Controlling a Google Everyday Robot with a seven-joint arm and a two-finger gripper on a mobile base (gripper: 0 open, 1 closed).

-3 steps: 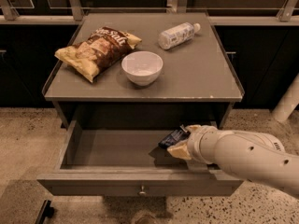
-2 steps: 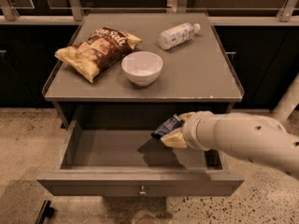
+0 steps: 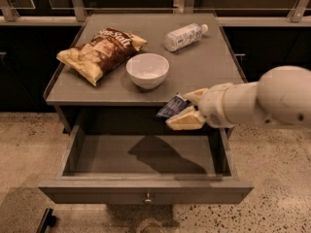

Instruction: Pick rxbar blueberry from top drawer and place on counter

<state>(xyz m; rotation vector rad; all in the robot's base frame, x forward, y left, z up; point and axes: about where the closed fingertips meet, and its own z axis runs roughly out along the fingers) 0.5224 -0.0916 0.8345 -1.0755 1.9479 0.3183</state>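
gripper (image 3: pixel 187 109) is closed on the rxbar blueberry (image 3: pixel 171 107), above the open top drawer (image 3: pixel 146 191) at the tabletop (image 3: pixel 206 69) front edge. lift clear of the edge, then advance right of the bowl (image 3: pixel 147 70).

gripper (image 3: pixel 183 110): was cream, right of centre, clasping the bar
rxbar blueberry (image 3: pixel 170 108): was dark navy, pale lettering
bench (image 3: pixel 204 74): was grey-brown
chip bag (image 3: pixel 99 52): was yellow and brown
bowl (image 3: pixel 147 70): was white
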